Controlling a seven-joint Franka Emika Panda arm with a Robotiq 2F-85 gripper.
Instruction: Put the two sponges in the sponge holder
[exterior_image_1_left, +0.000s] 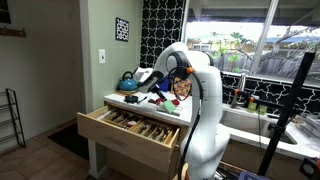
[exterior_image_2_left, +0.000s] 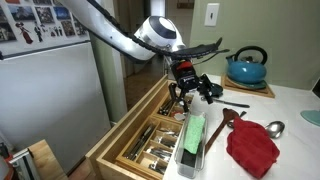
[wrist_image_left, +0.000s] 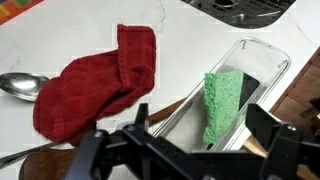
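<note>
A green sponge (wrist_image_left: 222, 105) stands on edge inside the clear sponge holder (wrist_image_left: 262, 48), which lies on the white counter near its edge. Behind the sponge there is a dark patch in the holder; I cannot tell what it is. My gripper (wrist_image_left: 200, 125) hangs just above the holder, open, with its fingers well apart and nothing between them. In an exterior view the gripper (exterior_image_2_left: 190, 92) hovers over the green sponge (exterior_image_2_left: 193, 130) and the holder (exterior_image_2_left: 190, 155).
A red cloth (wrist_image_left: 95, 85) lies beside the holder with a metal spoon (wrist_image_left: 18, 84) past it. A wooden spatula (exterior_image_2_left: 232, 115) rests nearby. A teal kettle (exterior_image_2_left: 245, 68) sits at the back. An open cutlery drawer (exterior_image_2_left: 150, 140) juts out below the counter edge.
</note>
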